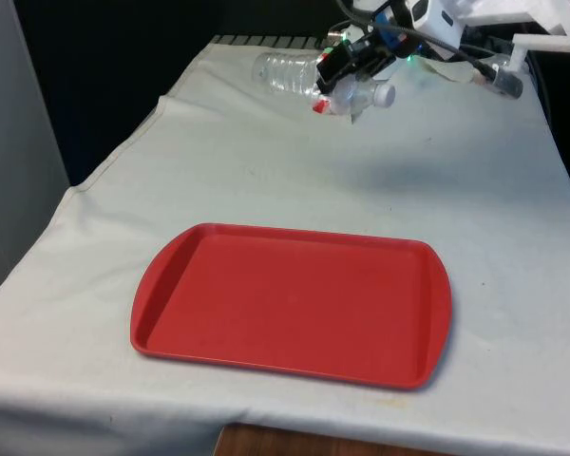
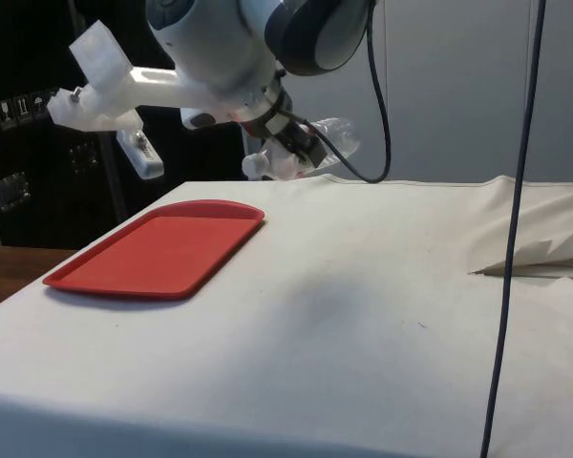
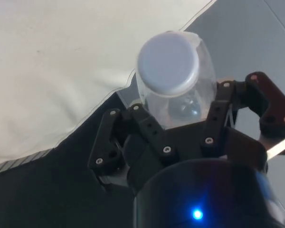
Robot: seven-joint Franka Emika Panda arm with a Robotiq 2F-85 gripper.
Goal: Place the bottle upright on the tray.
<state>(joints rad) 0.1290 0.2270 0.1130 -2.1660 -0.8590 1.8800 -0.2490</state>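
A clear plastic bottle (image 1: 285, 71) with a white cap (image 1: 385, 93) hangs roughly level above the table's far end, cap towards the front view's right. My gripper (image 1: 347, 66) is shut on the bottle near its neck. In the wrist view the cap (image 3: 168, 64) faces the camera, with the black fingers (image 3: 115, 137) on either side of the bottle (image 3: 199, 90). In the side view the gripper (image 2: 301, 148) holds the bottle (image 2: 332, 136) above the cloth. The red tray (image 1: 294, 304) lies flat and bare near the table's front edge, well away from the gripper, and appears as the tray (image 2: 162, 248) in the side view.
White cloth (image 1: 475, 190) covers the whole table and drops at its edges. A fold in the cloth (image 2: 535, 258) rises at the side view's right. A dark cable (image 2: 516, 210) hangs down in front of the side camera.
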